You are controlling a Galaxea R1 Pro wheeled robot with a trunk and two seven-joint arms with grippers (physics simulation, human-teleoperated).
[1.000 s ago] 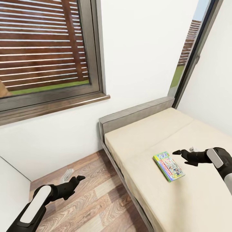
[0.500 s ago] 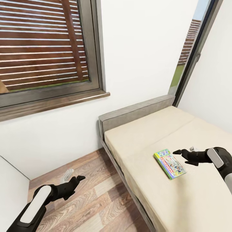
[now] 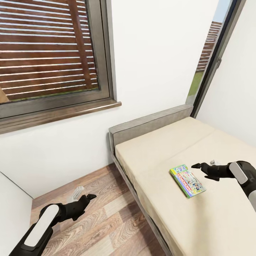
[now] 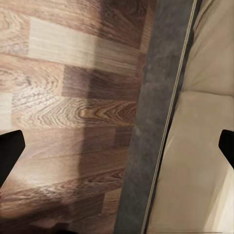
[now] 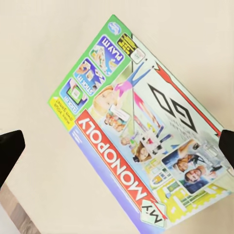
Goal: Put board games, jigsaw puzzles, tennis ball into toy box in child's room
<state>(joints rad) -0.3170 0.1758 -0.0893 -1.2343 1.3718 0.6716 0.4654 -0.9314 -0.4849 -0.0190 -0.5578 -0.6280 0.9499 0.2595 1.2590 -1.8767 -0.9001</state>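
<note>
A green-edged Monopoly box [image 3: 187,180] lies flat on the beige mattress of the bed [image 3: 156,149], near its floor-side edge. The right gripper [image 3: 203,166] hovers just above the box, jaws spread wide and empty. The left gripper [image 3: 86,198] hangs open over the wood floor [image 3: 103,213] beside the bed frame.

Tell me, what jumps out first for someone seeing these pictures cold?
The bright Monopoly box lying flat on the plain beige bed, the one splash of colour there. The right gripper hovers just above it, jaws open. Behind, a big window looks onto brown slats, and the left gripper hangs open over the wood floor beside the bed.
</note>
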